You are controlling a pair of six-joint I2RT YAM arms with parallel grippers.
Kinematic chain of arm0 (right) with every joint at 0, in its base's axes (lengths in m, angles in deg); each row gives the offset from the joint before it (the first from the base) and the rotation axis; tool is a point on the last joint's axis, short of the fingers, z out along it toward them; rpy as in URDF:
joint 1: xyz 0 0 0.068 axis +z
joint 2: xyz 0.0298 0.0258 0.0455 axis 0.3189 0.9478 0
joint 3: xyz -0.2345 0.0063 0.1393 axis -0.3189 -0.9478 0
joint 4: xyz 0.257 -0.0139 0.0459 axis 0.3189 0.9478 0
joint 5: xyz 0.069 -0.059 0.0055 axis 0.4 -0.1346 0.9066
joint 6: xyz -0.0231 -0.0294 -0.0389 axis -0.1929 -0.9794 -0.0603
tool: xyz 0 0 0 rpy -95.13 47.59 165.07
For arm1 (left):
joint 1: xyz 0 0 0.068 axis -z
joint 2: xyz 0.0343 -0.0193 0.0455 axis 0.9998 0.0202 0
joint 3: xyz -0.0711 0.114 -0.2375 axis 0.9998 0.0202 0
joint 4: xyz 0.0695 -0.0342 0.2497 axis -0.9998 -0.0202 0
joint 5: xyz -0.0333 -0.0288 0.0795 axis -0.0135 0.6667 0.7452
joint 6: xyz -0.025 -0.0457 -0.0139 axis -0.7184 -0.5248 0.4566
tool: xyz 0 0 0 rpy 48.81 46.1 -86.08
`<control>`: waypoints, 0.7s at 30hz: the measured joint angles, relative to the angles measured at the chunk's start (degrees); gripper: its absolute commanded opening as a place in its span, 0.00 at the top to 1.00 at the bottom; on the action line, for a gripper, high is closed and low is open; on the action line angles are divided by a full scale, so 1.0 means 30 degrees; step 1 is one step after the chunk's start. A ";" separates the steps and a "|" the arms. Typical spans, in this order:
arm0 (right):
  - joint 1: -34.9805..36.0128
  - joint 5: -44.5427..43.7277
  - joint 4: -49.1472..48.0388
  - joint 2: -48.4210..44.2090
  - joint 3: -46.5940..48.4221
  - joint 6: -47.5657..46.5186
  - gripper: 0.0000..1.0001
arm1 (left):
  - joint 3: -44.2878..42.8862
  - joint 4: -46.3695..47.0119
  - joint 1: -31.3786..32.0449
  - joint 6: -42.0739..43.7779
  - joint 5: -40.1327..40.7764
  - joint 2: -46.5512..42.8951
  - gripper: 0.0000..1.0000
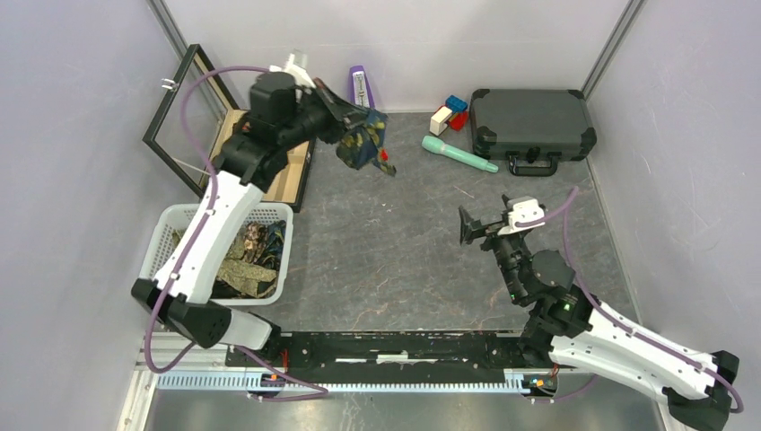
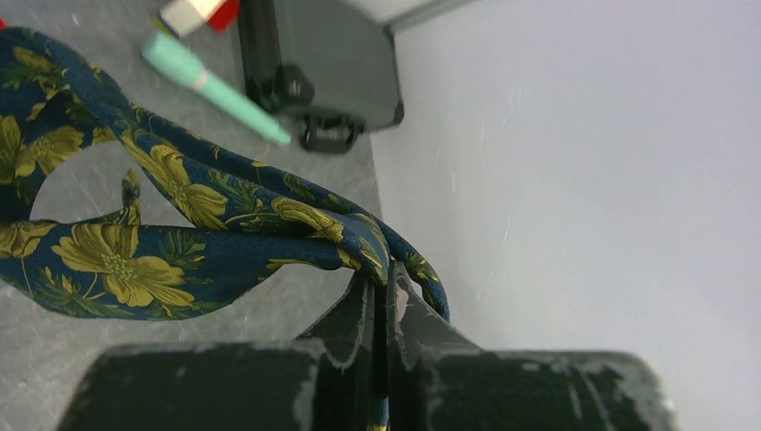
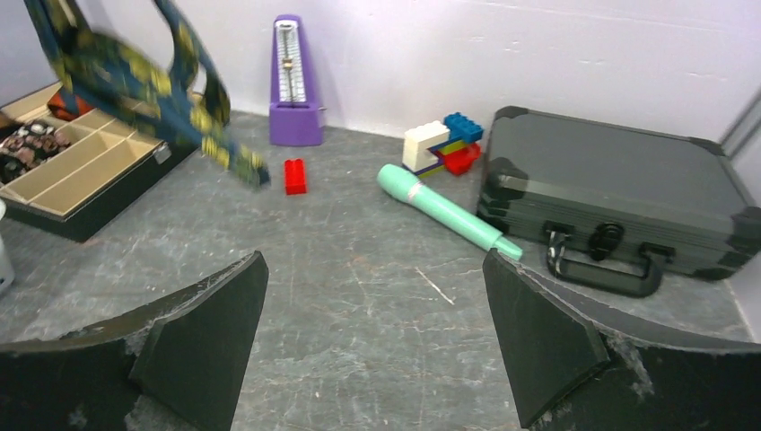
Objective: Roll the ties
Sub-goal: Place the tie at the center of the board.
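Observation:
A navy tie [image 1: 363,139] with yellow flowers hangs in loose loops above the back of the table. My left gripper [image 1: 345,112] is shut on it. In the left wrist view the fabric [image 2: 179,260] is pinched between the closed fingertips [image 2: 370,301] and drapes off to the left. The right wrist view shows the same tie [image 3: 135,72] dangling at top left. Several more ties [image 1: 251,260] lie heaped in a white basket [image 1: 170,220] at the left. My right gripper [image 1: 480,226] stands open over bare table at centre right, nothing between its fingers [image 3: 206,332].
An open compartment box [image 1: 269,171] lies under the left arm, with small rolled fabric [image 3: 27,144] in at least two cells. A purple metronome [image 1: 361,87], a red block [image 3: 294,176], a teal tool [image 1: 458,153], toy bricks [image 1: 449,112] and a black case [image 1: 531,124] line the back.

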 measured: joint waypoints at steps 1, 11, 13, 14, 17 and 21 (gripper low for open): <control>0.0000 -0.0277 0.0299 -0.0248 0.0124 0.0000 0.02 | 0.0066 -0.0124 0.0328 0.0087 -0.0095 0.0291 0.98; 0.0000 0.0138 0.3650 -0.1603 0.1610 0.0736 0.02 | 0.2725 -0.1683 0.4291 0.0204 -0.1253 0.3351 0.98; 0.0000 0.0357 0.4532 -0.1610 0.1851 0.1370 0.02 | 0.2951 -0.2098 0.5129 0.0204 -0.1617 0.4452 0.98; 0.0000 0.0415 0.4991 -0.1596 0.1953 0.1770 0.02 | 0.3031 -0.2208 0.5450 0.0204 -0.1741 0.4918 0.98; 0.0000 0.0291 0.6419 -0.1464 0.2157 0.3104 0.02 | 0.3162 -0.2463 0.6543 0.0211 -0.2178 0.6739 0.98; 0.0000 -0.0189 0.8087 -0.0874 0.2200 0.4656 0.02 | 0.3147 -0.2674 0.7577 0.0240 -0.2623 0.9129 0.98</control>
